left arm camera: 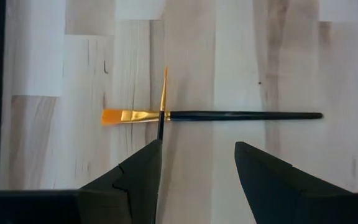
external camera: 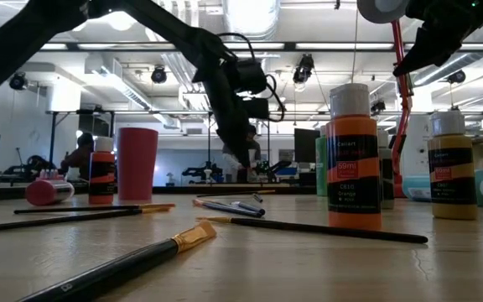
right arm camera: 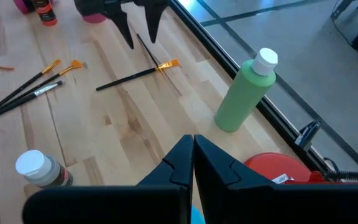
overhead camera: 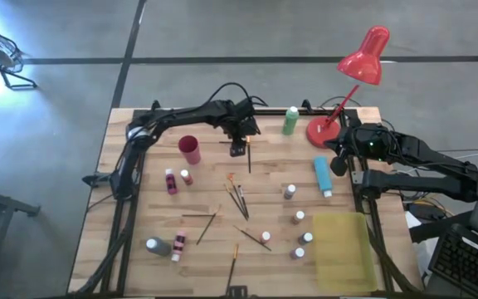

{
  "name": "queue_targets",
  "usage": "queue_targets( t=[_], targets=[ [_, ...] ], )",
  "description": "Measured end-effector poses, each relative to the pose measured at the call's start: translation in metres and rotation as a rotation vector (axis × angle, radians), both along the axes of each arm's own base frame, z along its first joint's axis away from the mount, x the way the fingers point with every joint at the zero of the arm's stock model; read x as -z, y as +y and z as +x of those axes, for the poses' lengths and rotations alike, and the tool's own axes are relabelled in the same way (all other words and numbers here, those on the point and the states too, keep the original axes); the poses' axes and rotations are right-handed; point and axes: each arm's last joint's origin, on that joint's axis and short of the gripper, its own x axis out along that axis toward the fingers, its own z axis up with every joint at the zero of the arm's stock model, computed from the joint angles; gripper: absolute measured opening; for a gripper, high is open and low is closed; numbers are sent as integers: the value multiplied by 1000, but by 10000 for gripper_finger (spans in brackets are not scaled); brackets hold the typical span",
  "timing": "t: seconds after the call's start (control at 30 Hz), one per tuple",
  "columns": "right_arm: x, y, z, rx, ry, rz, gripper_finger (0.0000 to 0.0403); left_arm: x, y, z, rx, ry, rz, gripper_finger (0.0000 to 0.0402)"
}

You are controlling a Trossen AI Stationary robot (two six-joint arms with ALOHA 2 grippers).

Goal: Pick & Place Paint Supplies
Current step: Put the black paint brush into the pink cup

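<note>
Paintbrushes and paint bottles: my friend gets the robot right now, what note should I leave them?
Left gripper: jaws open, holding nothing, hovering over two crossed paintbrushes near the red cup.
Right gripper: jaws shut, holding nothing, waiting by the red lamp.
Things: more brushes and small bottles lie scattered over the table. The green bottle stands beside the lamp; the blue bottle lies on its side.
Done: nothing looks gathered yet.
Left: everything; probably start with the crossed paintbrushes.
</note>
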Motion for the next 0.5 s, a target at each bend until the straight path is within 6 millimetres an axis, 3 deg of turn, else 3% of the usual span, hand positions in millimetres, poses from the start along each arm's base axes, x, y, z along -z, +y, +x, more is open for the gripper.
queue_targets(
  t=[0.5],
  targets=[
    [0,0,0,1,-1,3,8,5,14,-1,-26,-54,-30,209]
  ],
)
